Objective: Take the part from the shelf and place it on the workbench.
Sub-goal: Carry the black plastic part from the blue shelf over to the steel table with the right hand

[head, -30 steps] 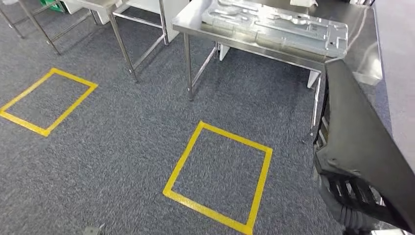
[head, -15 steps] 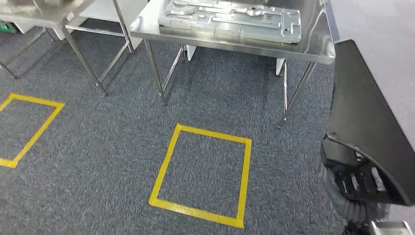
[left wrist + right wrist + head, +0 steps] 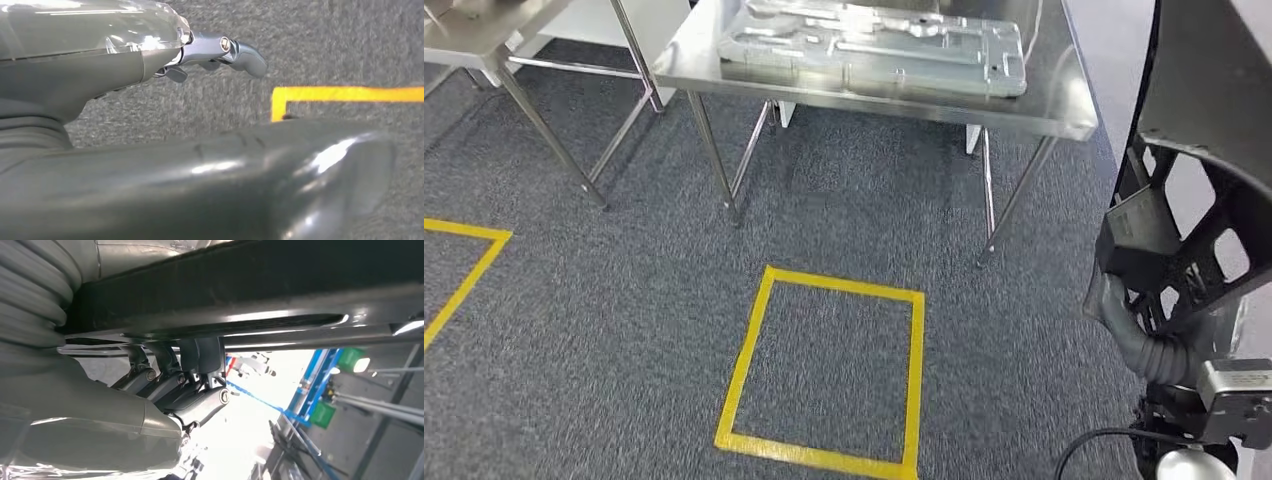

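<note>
**While the counter is lying ahead, the part is riding on my right**

While I am looking down through the head view, the counter (image 3: 1064,105) is standing ahead and slightly left of where the right arm is carrying its load, with grey carpet and a yellow floor square (image 3: 824,370) lying between us. A silver moulded tray (image 3: 874,45) is already occupying the middle of the counter top, leaving a bare strip along the near edge and the right end. I am judging that strip to be only part of the landing room.

The black part (image 3: 1199,110) is hanging at my right side, well short of the counter, its long axis running up and away from me, so it is pointing roughly toward the counter's right end. The right robot hand (image 3: 170,390) is the nearer one, and it is the one carrying: in the right wrist view its fingers (image 3: 200,405) are curling up against the part's dark underside, gripping it.

The left robot hand (image 3: 220,52) is hanging over the carpet beside a yellow tape corner, holding nothing; whether its fingers are spread or curled, I cannot tell.

The head view is giving me the counter and the part's ribbed outline; the right wrist view alone is showing me the grip itself.
</note>
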Tool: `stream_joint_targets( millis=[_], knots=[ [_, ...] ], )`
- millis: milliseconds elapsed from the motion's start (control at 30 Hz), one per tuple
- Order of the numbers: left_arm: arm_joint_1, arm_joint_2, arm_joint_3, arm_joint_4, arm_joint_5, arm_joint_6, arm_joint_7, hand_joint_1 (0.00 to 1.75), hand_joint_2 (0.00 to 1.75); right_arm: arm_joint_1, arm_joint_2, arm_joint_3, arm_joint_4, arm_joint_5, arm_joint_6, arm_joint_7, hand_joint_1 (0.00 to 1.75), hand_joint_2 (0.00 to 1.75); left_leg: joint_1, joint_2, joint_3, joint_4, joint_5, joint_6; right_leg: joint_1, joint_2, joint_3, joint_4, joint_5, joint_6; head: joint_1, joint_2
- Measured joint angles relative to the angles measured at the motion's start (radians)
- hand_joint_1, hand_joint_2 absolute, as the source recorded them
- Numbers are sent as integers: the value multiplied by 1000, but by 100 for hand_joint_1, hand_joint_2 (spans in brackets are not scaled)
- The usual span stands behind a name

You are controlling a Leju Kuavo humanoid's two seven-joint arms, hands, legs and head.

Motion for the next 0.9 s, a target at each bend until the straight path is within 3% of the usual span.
stream_joint_targets(
  millis=[33,100,167,200,233,300,333,367,433,467,533,567,633,667,700,733,833,867,900],
  knots=[
    [-1,-1,2,0,0,0,0,0,0,-18,-11,-1,10,-5,2,8,175,175,1,0,17,-10,-7,4,0,-4,-47,61,-1,2,0,0],
    [-4,-2,5,1,0,0,0,0,0,-45,-27,-2,31,-9,4,21,175,175,1,-2,50,-23,-25,6,0,-6,-138,146,-48,5,0,0],
    [-5,-4,8,3,1,0,0,0,0,-66,-40,-2,52,-8,4,36,175,175,1,-7,88,-28,-51,5,0,-7,-195,150,-100,7,0,0],
    [-5,-5,9,4,2,0,0,0,0,-78,-47,-1,64,-7,4,45,175,175,1,-8,110,-29,-66,4,0,-7,-207,118,-97,7,0,0],
    [-4,-6,10,6,3,0,0,0,0,-91,-56,-1,76,-7,4,54,175,175,0,-9,131,-30,-83,3,1,-8,-209,68,-62,5,0,0],
    [-5,-10,14,10,4,0,0,0,0,-120,-79,-1,105,-14,9,70,175,175,-1,-9,170,-31,-117,-3,7,-11,-206,-37,83,-8,1,0],
    [-6,-12,17,11,6,0,1,0,0,-135,-91,-1,119,-19,13,79,175,175,-2,-8,186,-36,-132,-8,11,-12,-201,-66,136,-16,1,0],
    [-8,-15,20,13,8,0,1,0,0,-150,-106,-2,132,-24,17,86,175,175,-3,-8,201,-39,-140,-13,15,-11,-195,-79,163,-23,1,0],
    [-16,-17,27,13,14,0,1,0,0,-190,-137,-4,154,-30,26,102,175,175,-5,-6,209,-15,-127,-26,14,-4,-169,-85,141,-36,0,0],
    [-21,-19,30,13,17,0,0,0,0,-215,-152,-6,165,-33,31,110,175,175,-5,-5,193,30,-108,-31,10,-2,-152,-93,131,-43,0,0],
    [-28,-22,38,14,22,0,0,0,0,-268,-176,-5,193,-36,41,127,175,175,-3,-5,114,163,-89,-38,6,-1,-115,-104,109,-53,-1,0],
    [-28,-23,42,14,24,0,0,0,0,-291,-185,-3,209,-35,45,134,175,175,-3,-5,64,224,-106,-40,6,-1,-98,-106,96,-57,-2,0],
    [-26,-24,50,16,26,-1,1,0,0,-337,-198,5,246,-28,51,152,175,175,-1,-5,-26,287,-191,-44,6,2,-65,-108,68,-58,-2,0],
    [-24,-25,54,19,27,-2,1,0,0,-364,-205,13,269,-21,54,165,175,175,-1,-5,-58,284,-232,-47,5,4,-47,-108,53,-57,-1,0],
    [-22,-26,58,22,27,-3,1,0,0,-395,-210,23,294,-12,58,179,175,175,-1,-5,-81,260,-248,-48,5,6,-27,-108,38,-56,-1,0],
    [-20,-26,60,25,27,-4,2,0,0,-429,-217,35,321,-3,61,194,175,175,-1,-5,-95,218,-227,-48,4,8,-8,-109,23,-54,-1,0],
    [-21,-26,67,36,25,-10,6,0,0,-520,-237,69,400,15,69,227,175,175,-3,-3,-102,79,-28,-35,7,12,40,-110,-24,-40,-1,0],
    [-22,-27,68,38,23,-12,8,0,0,-543,-245,77,419,18,72,235,175,175,-4,-4,-98,58,11,-28,9,14,55,-108,-34,-33,-2,0],
    [-24,-27,69,40,21,-15,10,0,0,-566,-256,83,438,21,75,242,175,175,-4,-4,-90,53,18,-21,11,15,66,-101,-37,-25,-2,0]
  ],
)
